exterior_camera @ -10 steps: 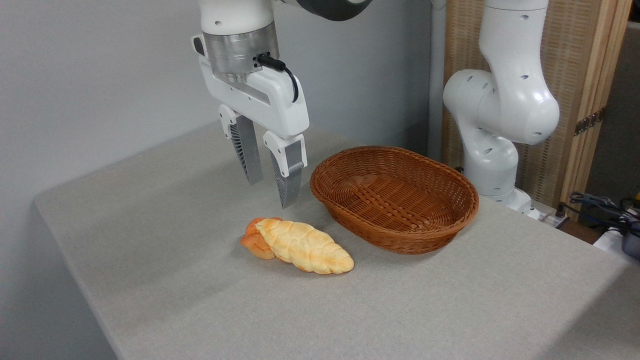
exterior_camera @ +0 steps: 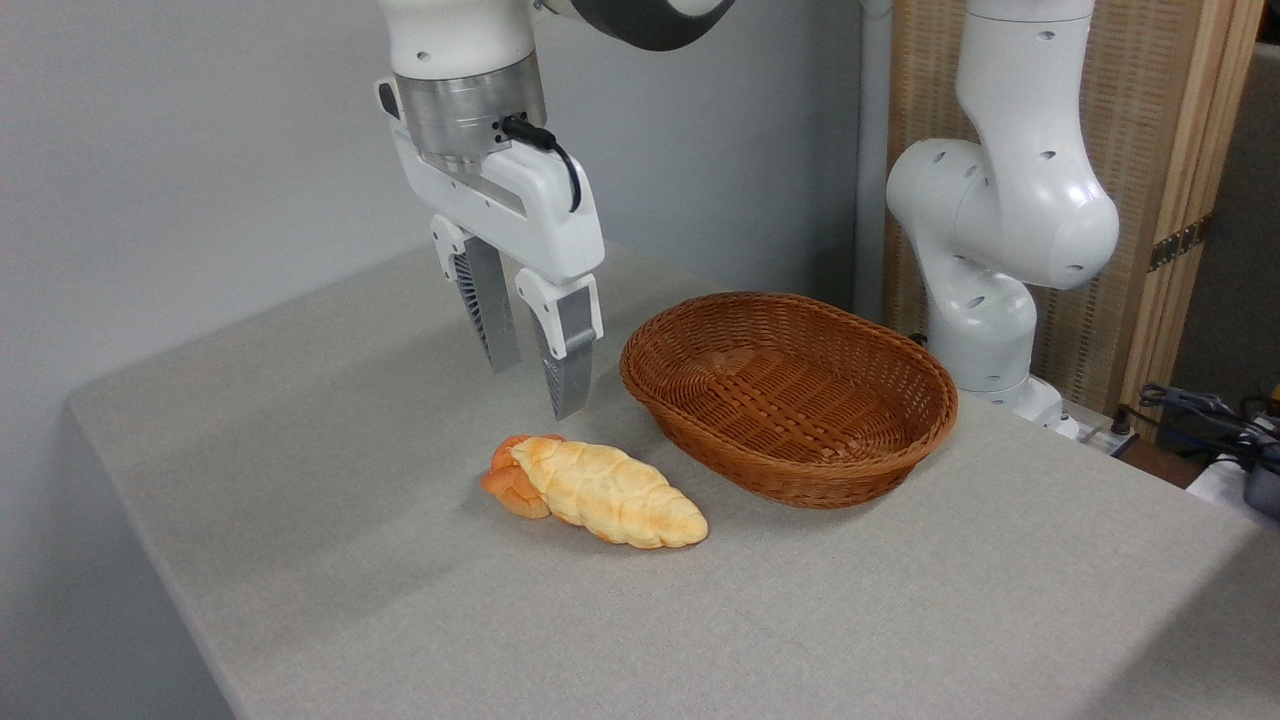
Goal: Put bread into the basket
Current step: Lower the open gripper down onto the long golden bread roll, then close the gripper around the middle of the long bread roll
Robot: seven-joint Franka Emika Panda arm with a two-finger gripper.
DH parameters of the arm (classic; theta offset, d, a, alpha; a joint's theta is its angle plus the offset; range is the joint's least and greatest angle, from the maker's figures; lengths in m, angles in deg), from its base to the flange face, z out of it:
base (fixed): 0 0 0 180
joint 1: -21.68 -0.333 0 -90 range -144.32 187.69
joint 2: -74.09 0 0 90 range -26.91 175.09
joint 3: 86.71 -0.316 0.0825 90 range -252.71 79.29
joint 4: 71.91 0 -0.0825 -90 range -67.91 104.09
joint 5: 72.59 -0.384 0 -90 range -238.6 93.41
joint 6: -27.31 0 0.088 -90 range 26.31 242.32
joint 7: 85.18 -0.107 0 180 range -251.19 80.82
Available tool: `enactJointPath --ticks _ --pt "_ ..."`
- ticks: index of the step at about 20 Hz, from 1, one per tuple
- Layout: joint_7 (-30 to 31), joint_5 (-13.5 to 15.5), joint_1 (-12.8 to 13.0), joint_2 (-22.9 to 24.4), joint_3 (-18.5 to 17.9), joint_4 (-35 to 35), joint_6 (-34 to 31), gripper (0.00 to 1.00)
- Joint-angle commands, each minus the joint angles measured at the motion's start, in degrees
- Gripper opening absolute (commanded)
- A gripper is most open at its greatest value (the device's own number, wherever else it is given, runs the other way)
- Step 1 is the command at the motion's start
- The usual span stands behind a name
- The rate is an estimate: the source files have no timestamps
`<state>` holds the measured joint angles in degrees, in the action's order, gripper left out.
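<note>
The bread point(exterior_camera: 610, 492), a pale golden braided loaf with tapered ends, lies on the grey table in front of the basket. The basket point(exterior_camera: 790, 395), oval brown wicker with low sloping sides, stands just right of centre and holds nothing. My gripper point(exterior_camera: 535, 390) hangs above the table behind the loaf's left end and left of the basket. It is open, its two fingers apart with nothing between them. The fingertips are clear of the bread.
A small orange-brown bun point(exterior_camera: 510, 482) lies against the loaf's left end. The white base of the arm point(exterior_camera: 990, 240) stands behind the basket at the right. Cables point(exterior_camera: 1200, 410) lie off the table's far right edge.
The gripper has shifted a little to the left. Bread, bun and basket have not moved.
</note>
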<state>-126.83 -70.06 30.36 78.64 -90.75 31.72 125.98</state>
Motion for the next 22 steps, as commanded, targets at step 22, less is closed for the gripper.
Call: enactJointPath --ticks 22 --pt "-35.8 0.0 -0.2 -2.5 3.0 9.6 4.4 1.0"
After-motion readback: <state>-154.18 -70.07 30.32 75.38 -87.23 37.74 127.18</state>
